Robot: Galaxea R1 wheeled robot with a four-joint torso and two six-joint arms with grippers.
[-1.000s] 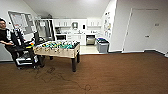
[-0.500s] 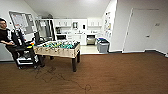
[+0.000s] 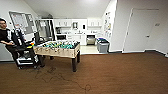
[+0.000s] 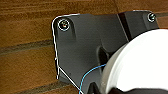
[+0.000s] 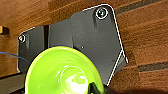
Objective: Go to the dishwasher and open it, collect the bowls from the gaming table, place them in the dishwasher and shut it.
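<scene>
I carry a white bowl (image 4: 140, 65) at my left claw and a green bowl (image 5: 62, 72) at my right; claw states cannot be told. Loading the dishwasher (image 3: 90, 40) remains.

Each wrist carries a dark grey plate (image 4: 87, 47) with silver corner screws (image 4: 64, 24) and a thin blue cable (image 4: 86, 76).

A white bowl (image 4: 140, 62) sits large and close at the wrist, its rounded outer wall curving in front of the robot's dark plate. A thin blue wire (image 4: 90, 72) loops across the plate beside the bowl. Beneath lies a brown wood-plank floor (image 4: 25, 50) with dark seams running between the boards
</scene>
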